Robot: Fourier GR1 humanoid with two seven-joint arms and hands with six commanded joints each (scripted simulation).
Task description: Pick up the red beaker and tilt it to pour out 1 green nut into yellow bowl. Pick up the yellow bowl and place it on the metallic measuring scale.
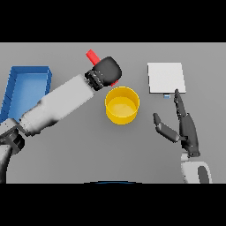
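My left hand (107, 70) is curled round the red beaker (92, 55), of which only the top end and a sliver by the palm show. The beaker is tilted, held just behind and left of the yellow bowl (122, 105). The bowl stands at the table's middle; I see no green nut in it. The metallic measuring scale (165, 77), a flat pale square, lies to the bowl's back right. My right hand (186, 128) rests open right of the bowl, fingers straight and pointing at the scale's front edge.
A blue bin (24, 88) stands at the left edge, partly behind my left forearm (57, 106), which crosses the table diagonally.
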